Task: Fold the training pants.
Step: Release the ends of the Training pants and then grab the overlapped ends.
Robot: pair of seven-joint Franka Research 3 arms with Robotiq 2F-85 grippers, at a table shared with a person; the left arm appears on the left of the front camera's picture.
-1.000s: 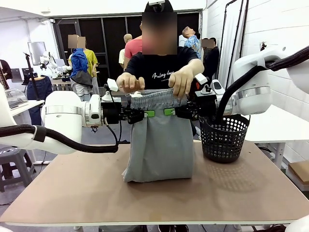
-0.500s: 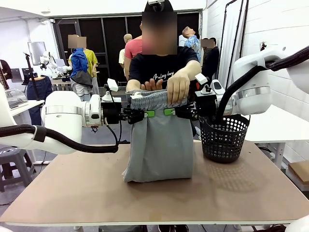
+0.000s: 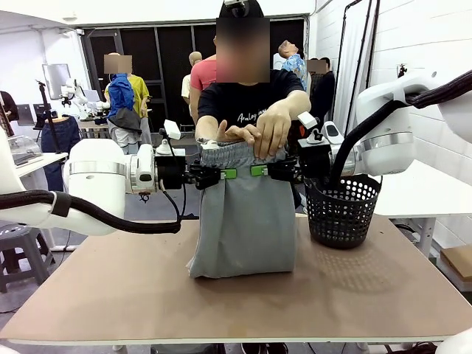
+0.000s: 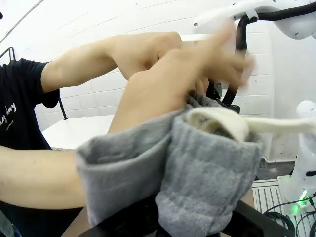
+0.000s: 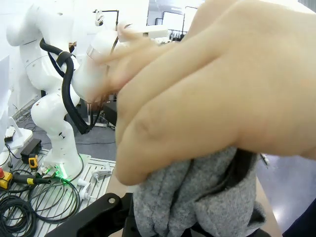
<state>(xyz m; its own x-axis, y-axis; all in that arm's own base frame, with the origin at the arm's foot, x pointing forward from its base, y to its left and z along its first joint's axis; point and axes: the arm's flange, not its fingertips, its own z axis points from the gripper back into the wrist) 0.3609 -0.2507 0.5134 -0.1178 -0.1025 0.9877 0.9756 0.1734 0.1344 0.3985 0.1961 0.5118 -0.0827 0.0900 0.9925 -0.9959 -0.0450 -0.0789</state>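
The light grey training pants (image 3: pixel 243 221) hang upright over the table, with their lower end bunched on the tabletop. My left gripper (image 3: pixel 221 174) is shut on the waistband's left side and my right gripper (image 3: pixel 259 171) is shut on its right side, green pads facing each other. Both of the person's hands (image 3: pixel 254 134) rest together on top of the gathered waistband. In the left wrist view, grey fabric (image 4: pixel 197 173) covers my fingers, with the person's forearms (image 4: pixel 123 59) above it. In the right wrist view, the person's hand (image 5: pixel 222 84) presses on the grey cloth (image 5: pixel 197 207).
A black mesh basket (image 3: pixel 343 210) stands on the table at the right, just below my right arm. The brown tabletop (image 3: pixel 110 295) lies bare in front of the pants. The person stands at the far edge, behind the pants.
The person's hand at the waistband's left corner has slid toward the middle, and both hands now sit together. Neither gripper nor the pants have shifted.
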